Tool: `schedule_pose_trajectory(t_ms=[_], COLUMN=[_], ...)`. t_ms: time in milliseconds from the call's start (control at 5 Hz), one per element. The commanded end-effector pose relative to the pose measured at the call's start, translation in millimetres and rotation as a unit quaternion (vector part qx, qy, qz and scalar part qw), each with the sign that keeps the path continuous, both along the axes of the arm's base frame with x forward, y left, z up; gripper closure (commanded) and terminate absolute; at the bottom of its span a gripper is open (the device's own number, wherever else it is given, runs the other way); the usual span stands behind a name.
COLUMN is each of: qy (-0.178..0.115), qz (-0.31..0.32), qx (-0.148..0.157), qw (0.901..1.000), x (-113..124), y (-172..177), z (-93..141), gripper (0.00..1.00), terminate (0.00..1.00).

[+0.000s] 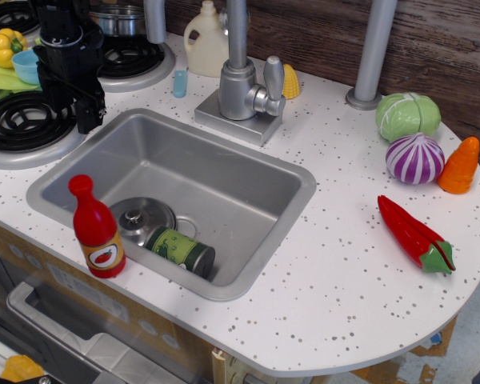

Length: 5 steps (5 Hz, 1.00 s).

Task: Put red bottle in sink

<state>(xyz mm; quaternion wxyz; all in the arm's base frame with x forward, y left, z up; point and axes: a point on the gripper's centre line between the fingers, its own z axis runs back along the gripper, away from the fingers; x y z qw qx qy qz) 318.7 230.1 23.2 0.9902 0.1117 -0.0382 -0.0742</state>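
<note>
Sink point(248, 160), the largest thing, already holds a lid point(140, 218) and a can point(182, 250). Red bottle point(96, 230) stands upright on its near rim, easily toppled if nudged. The gripper point(86, 116), well apart, is spread.

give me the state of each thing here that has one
red bottle: upright on the sink's front rim, capped, not grasped
sink: holds a can and a lid
green-labelled can: on its side in the sink
pot lid: flat in the sink
gripper: jaws open
</note>
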Motion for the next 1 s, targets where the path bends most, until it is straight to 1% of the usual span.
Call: schedule_pose_trajectory(t_ms=[0,400,600,800], qy=[0.000,-0.002,0.008,0.013], qz=[0.000,0.062,0.091,0.101], qx=[0.000,0.054,0.064,0.067], qw=[1.0000,0.9966,0.9938,0.9926], x=[0.0,-59.3,-85.6,-104.5], y=[0.0,-15.8,-43.2,-86.2], z=[0.0,47.8,77.2,101.2], gripper=[0.00,0.00,0.00,0.00], terminate=[0.00,0.00,0.00,0.00])
